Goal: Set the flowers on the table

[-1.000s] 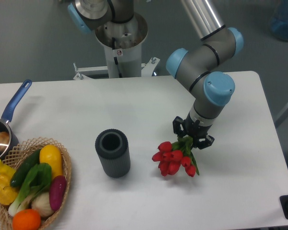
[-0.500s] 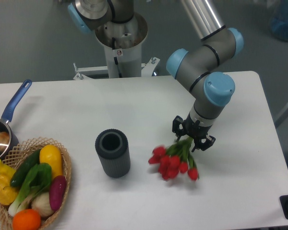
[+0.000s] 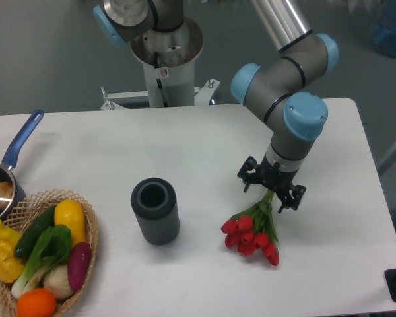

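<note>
From my seat I see the gripper (image 3: 272, 191) at about 4 o'clock from the middle of the table (image 3: 185, 152), pointing down, its two black fingers (image 3: 249, 177) spread wide to either side of the green stems. The stems run up into the gap between the fingers; I cannot tell whether either finger touches them, but the jaws are not closed on them.

The flowers (image 3: 254, 232) lie on the white tabletop just below the gripper, at its 7 o'clock, red heads fanned out toward the near edge and stems pointing back up at the wrist. A thin shadow sits under the heads.

The dark ribbed vase (image 3: 155, 211) stands upright, open mouth up, at 9 o'clock from the flowers and well apart from them. Further out at 9 o'clock, at the table's left near corner, the wicker basket (image 3: 86, 228) holds vegetables, cut off by the frame. Above it, at 10 o'clock, a small pot with a blue handle (image 3: 23, 139) sits at the left edge.

On the robot's base column (image 3: 165, 66) at 12 o'clock there is a small red and white sticker; it is too small for me to read. I see no other writing.
</note>
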